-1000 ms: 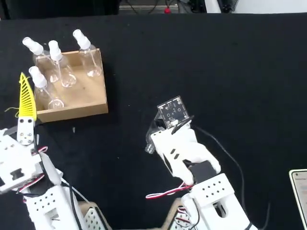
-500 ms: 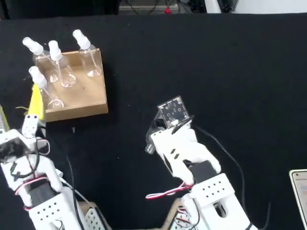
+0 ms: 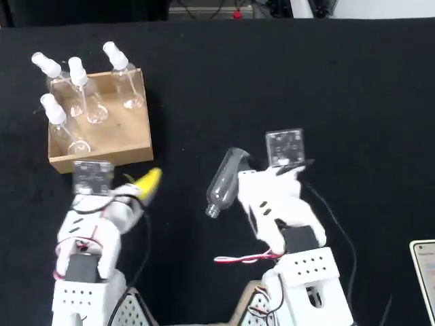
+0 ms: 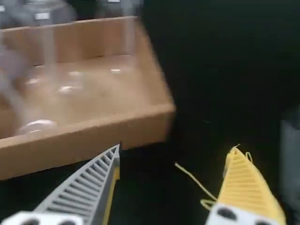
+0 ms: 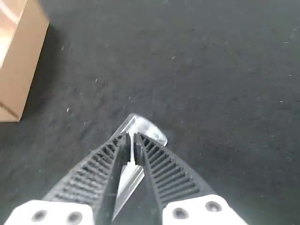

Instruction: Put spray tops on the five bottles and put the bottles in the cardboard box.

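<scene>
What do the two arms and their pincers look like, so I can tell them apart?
The left arm and right arm are white printed plastic with red-and-white wires and a square dark board at the wrist. The left pincer has ribbed triangular fingers, one yellow, one grey. The right pincer has black ribbed fingers on white mounts.
</scene>
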`<state>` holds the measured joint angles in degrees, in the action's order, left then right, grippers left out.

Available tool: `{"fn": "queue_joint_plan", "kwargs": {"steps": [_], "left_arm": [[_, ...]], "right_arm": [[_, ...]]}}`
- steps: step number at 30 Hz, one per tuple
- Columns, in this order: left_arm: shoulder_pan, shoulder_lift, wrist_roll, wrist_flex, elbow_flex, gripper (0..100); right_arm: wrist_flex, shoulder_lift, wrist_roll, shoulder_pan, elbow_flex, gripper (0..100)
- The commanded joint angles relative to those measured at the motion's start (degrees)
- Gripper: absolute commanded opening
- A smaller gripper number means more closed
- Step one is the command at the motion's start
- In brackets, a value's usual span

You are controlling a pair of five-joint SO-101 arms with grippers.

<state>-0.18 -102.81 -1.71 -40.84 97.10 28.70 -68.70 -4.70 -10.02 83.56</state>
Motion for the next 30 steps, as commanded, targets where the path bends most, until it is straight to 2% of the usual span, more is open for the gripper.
{"fn": "queue_joint_plan", "kwargs": {"steps": [1, 7, 12, 16, 19, 22, 25, 30], "left_arm": [[11.1, -0.1, 0.1, 2.4, 0.3, 34], [12.5, 0.3, 0.1, 10.5, 0.3, 32], [13.0, 0.1, 0.1, 12.9, 0.3, 16], [12.9, -0.2, -0.4, 13.1, 0.3, 6], [12.7, -0.1, -0.4, 12.9, 0.3, 7], [12.5, 0.3, -0.4, 12.7, 0.3, 10], [12.7, 0.0, -0.4, 7.7, 0.3, 12], [13.1, -0.2, -0.4, 3.6, 0.3, 17]], "right_arm": [[-2.2, -0.6, -1.1, 1.6, -3.9, 1.3], [-6.5, -0.6, -1.1, 1.6, -1.7, 1.3], [-12.7, -0.5, -1.2, 1.6, 0.7, 1.3], [-12.4, 3.3, -1.2, 1.6, -1.0, 1.3], [-9.7, 12.6, -1.2, 1.6, -7.4, 3.1], [-8.1, 25.1, -1.2, 1.8, -14.6, 10.3], [-7.9, 36.2, -1.2, 1.8, -20.8, 14.9], [-7.8, 47.0, -3.0, 1.8, -27.1, 13.9]]}}
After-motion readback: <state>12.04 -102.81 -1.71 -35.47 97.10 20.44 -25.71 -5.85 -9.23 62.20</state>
